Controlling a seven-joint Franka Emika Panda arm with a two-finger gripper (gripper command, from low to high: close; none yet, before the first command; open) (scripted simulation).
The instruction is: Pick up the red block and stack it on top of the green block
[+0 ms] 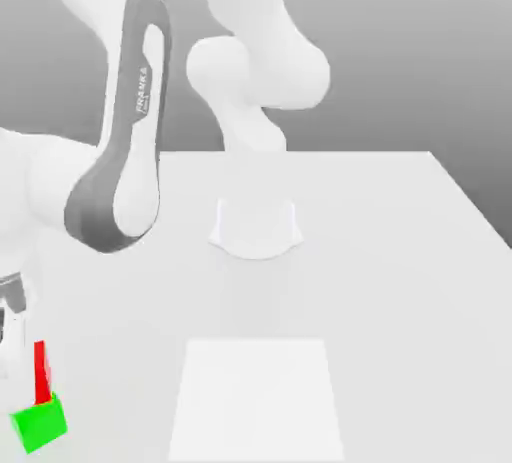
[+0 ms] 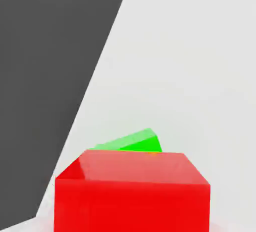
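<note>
The red block (image 1: 41, 371) stands directly above the green block (image 1: 40, 424) at the near corner of the table, on the exterior view's left. Most of the red block is hidden there by my gripper (image 1: 14, 356), which hangs at the picture's edge right beside it. In the hand view the red block (image 2: 132, 193) looms close in front, and a wedge of the green block (image 2: 134, 141) peeks out past its far top edge, turned a little against it.
The white table (image 1: 400, 251) carries the arm's round base (image 1: 256, 228) at its middle. A paler rectangle (image 1: 257, 399) lies on the near part. The blocks sit close to the table's edge, with dark floor (image 2: 45, 75) beyond.
</note>
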